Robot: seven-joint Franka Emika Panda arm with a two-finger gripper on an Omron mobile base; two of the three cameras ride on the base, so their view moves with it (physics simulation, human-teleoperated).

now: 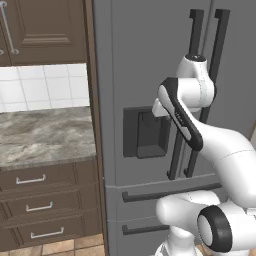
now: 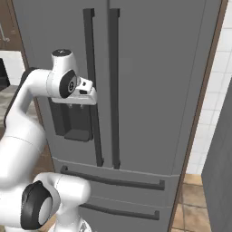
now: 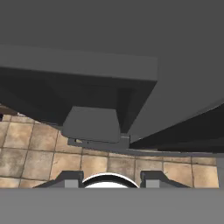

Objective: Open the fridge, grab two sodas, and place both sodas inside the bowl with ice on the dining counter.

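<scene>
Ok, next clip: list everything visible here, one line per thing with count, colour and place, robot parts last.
fridge: one, grey, doors closed, directly ahead of the arm.
door handles: two, dark vertical bars, at the middle seam of the fridge.
dispenser recess: one, dark, in the left door.
drawer handles: two, dark horizontal bars, low on the fridge.
counter: one, grey-brown marbled, left of the fridge.
cabinet drawers: three, brown with silver pulls, under the counter.
wall tiles: white, behind the counter.
floor tiles: tan.
arm: one, white with dark joints.
gripper: one, dark fingertips, open, by the left handle, over the dispenser.
</scene>
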